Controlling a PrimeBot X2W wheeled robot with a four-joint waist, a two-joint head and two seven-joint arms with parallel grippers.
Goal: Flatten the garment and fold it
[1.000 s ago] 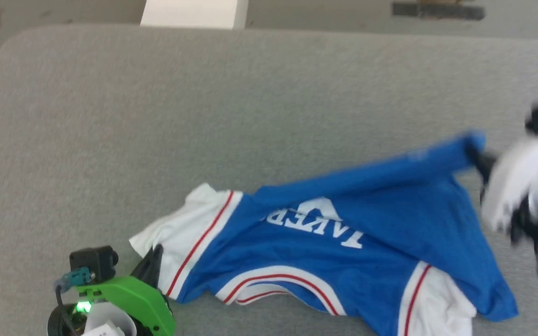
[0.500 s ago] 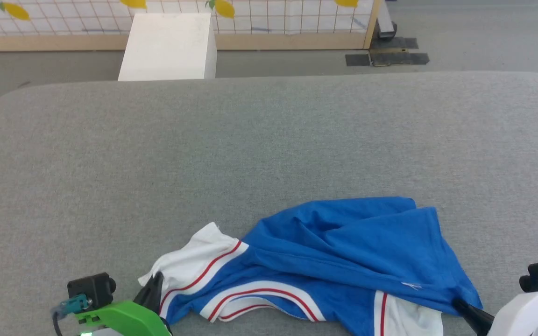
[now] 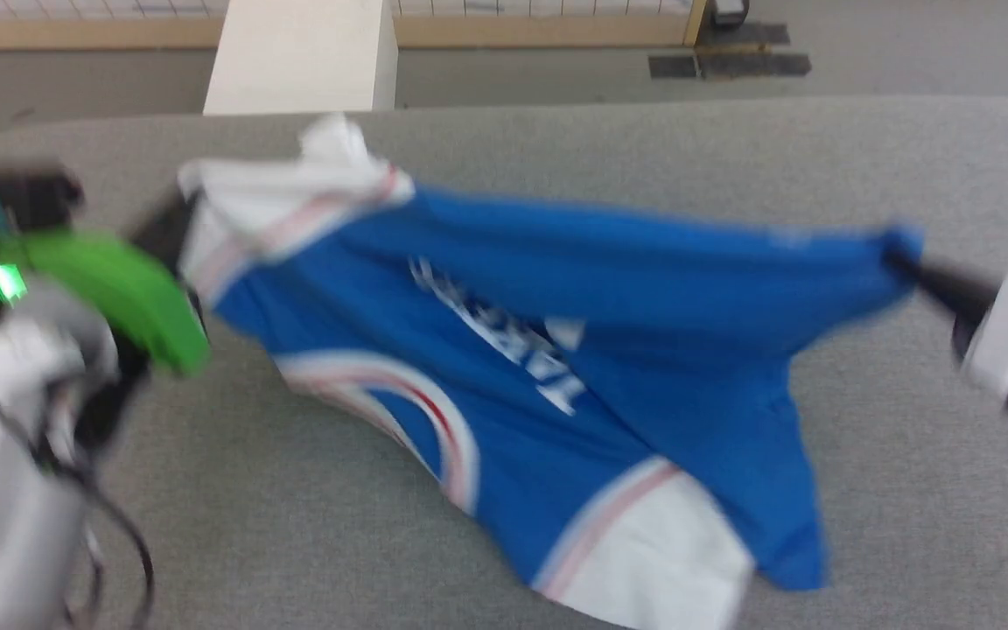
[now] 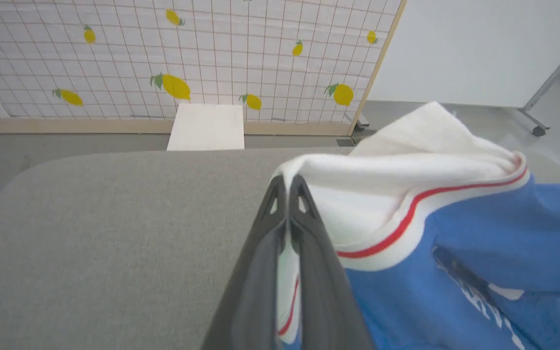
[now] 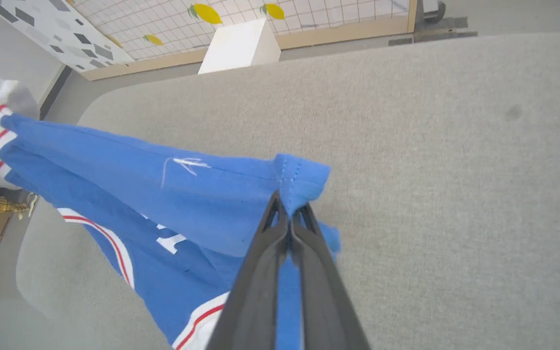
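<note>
Above table (image 3: pixel 863 157), garment (image 3: pixel 644 289) now raised — taut (blurred)

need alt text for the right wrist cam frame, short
The right gripper, jaws shut, pinches a hemmed corner of the blue garment, which stretches away to the left over a grey padded surface. Red-and-white trim and white lettering show lower down; a white box and a lemon-print grid panel stand beyond.

Head looks down; close wrist views share garment (image 3: pixel 644 289)
</note>
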